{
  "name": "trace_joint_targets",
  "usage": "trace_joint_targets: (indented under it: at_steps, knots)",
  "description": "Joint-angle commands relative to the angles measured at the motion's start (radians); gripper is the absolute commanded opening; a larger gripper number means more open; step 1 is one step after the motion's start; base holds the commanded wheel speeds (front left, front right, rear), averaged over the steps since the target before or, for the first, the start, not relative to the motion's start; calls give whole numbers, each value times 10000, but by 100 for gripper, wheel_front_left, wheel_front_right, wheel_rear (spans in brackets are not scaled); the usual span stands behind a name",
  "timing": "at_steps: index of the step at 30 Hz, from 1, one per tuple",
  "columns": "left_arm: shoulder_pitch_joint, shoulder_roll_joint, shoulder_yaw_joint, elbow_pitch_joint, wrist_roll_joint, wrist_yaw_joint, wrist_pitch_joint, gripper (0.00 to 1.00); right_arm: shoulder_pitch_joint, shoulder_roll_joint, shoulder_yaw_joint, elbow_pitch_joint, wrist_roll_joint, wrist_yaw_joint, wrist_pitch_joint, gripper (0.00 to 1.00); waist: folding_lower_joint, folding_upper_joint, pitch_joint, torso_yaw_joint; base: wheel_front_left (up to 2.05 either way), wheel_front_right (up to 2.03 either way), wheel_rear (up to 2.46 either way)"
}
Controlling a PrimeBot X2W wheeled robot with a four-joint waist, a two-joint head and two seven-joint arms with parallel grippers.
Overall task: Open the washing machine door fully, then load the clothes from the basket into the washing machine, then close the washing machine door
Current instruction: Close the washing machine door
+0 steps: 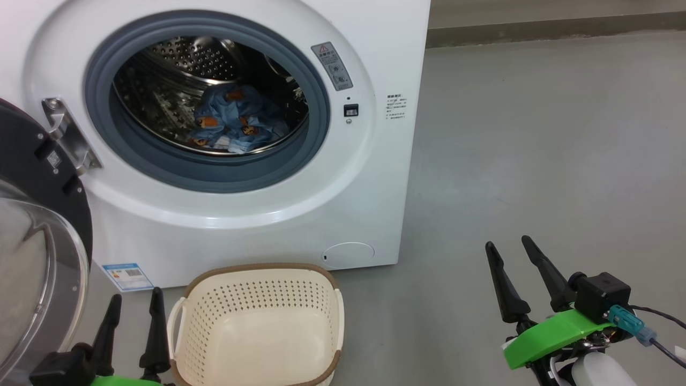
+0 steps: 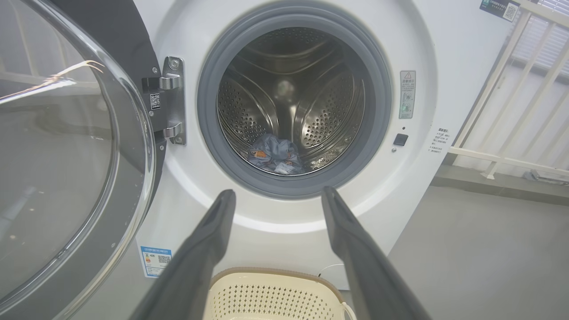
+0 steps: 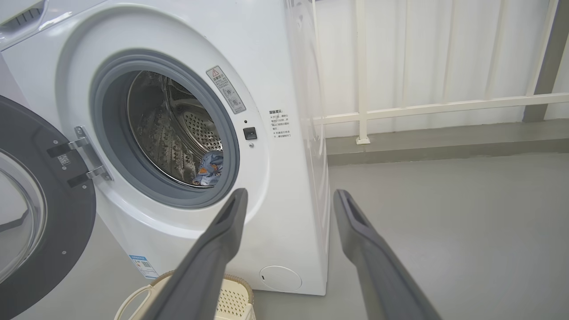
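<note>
The white washing machine (image 1: 257,214) stands with its black-rimmed glass door (image 1: 37,252) swung wide to the left on its hinge (image 1: 67,134). Light blue clothes (image 1: 236,120) with orange-brown faces lie inside the steel drum (image 2: 289,106), also seen as clothes (image 2: 275,154) and clothes (image 3: 210,168). The cream basket (image 1: 257,327) sits on the floor before the machine, nothing inside it. My left gripper (image 1: 136,297) is open just left of the basket, beside the door. My right gripper (image 1: 509,244) is open over bare floor to the right.
Grey floor (image 1: 536,150) spreads to the right of the machine. A white railing (image 3: 422,106) and a low ledge run behind it. The open door (image 2: 66,155) takes up the space at the machine's left. A blue energy label (image 1: 127,276) sits low on the front.
</note>
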Motion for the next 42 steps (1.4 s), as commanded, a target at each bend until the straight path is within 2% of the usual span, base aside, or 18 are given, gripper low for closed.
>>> trace_joint_targets:
  at_steps: [1, 11, 19, 31, 42]
  knots:
    - [-261, 257, 296, -205, -65, 77, -89, 100, -309, -91, 233, -188, 57, 46, -82, 100, 0, 0, -8, 8, 0, 0, 0]
    - [-330, 280, 201, -94, -57, 74, -90, 100, -235, -87, 261, -164, 73, 46, -82, 100, 0, 0, -71, 343, 0, 0, 0]
    - [-355, 392, 120, 64, 56, 162, -89, 100, -244, -68, 379, -107, 173, 46, -82, 100, 0, 0, -220, 1212, 0, 0, 0]
    - [-212, 513, 11, -60, 225, 585, 221, 100, -158, 26, 373, -53, 329, 46, -82, 100, 0, 0, -415, 2695, 0, 0, 0]
    - [-144, 520, 66, -270, 197, 844, 221, 100, -138, 38, 400, -21, 348, 46, -82, 100, 0, 0, -390, 3736, 0, 0, 0]
